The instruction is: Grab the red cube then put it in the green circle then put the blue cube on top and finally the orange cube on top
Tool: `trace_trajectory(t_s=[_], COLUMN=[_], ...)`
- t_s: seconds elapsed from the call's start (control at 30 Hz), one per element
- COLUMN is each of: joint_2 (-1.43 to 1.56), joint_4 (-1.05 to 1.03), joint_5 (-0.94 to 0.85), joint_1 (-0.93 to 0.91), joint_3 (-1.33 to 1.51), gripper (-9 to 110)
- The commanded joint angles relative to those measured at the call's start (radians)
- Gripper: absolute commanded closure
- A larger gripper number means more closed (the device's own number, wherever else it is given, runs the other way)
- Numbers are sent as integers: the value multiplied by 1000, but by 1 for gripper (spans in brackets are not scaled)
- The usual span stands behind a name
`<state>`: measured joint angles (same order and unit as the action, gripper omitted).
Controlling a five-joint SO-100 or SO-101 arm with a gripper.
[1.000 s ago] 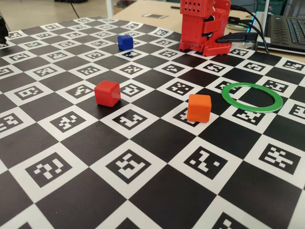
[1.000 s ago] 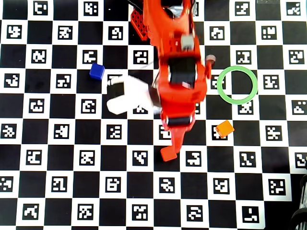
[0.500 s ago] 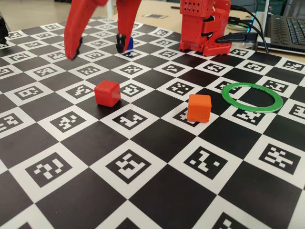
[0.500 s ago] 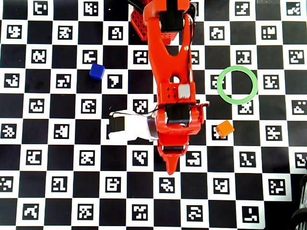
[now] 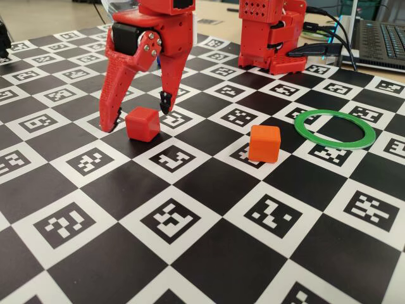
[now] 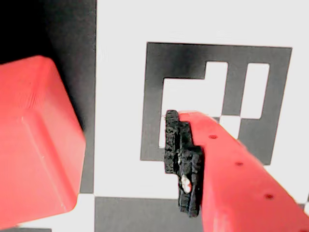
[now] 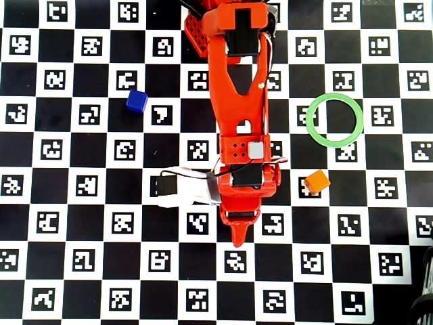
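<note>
— Three cubes on the checkerboard surface (image 5: pixel 190 253), none stacked. Where does the red cube (image 5: pixel 142 123) sit?

— On the board, resting flat, between the two fingers of the gripper (image 5: pixel 139 111). In the fixed view one fingertip (image 5: pixel 109 121) comes down just left of it and the other (image 5: pixel 165 101) hangs just behind and to its right.

— State of the fingers?

— Spread wide apart, straddling the cube. I see no contact on either side. The wrist view agrees: the cube (image 6: pixel 36 145) fills the left edge, and the dark-padded fingertip (image 6: pixel 183 164) stands clear of it with a marker square between them.

— Is the cube visible from overhead?

— No, the arm (image 7: pixel 240 115) covers that spot. Its red tip (image 7: pixel 238 233) points toward the bottom of that view.

— The other things?

— Orange cube (image 5: pixel 264 143) lies to the right of the red one in the fixed view, apart from it, near the ring. Green circle (image 5: pixel 335 128) lies flat further right, with only checkerboard inside it. Overhead, the orange cube (image 7: pixel 316 182) sits below the ring (image 7: pixel 334 119) and just outside it. Blue cube (image 7: pixel 137 101) stands well apart on the left of that view, alone. In the fixed view it is hidden behind the arm.

— Anything beyond the board?

— Red arm base (image 5: pixel 272 35) at the far edge, with cables and a laptop (image 5: pixel 380 38) behind it.
</note>
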<state>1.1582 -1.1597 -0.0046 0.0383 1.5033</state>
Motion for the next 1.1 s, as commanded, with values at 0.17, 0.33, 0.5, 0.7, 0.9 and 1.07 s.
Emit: trace_trajectory(t_s=[0.17,0.33,0.5,0.7,0.9,1.07], joint_2=[18,12,6,3,-11,-14], joint_4=[17,15,25,54,63,71], joint_5=[-5,-26,-92,-183,-245,-285], joint_1=[14,18,23,21,20,18], joint_3=[-37,-44,-52,-61,-83,-91], gripper=[51,51,51,51,51,52])
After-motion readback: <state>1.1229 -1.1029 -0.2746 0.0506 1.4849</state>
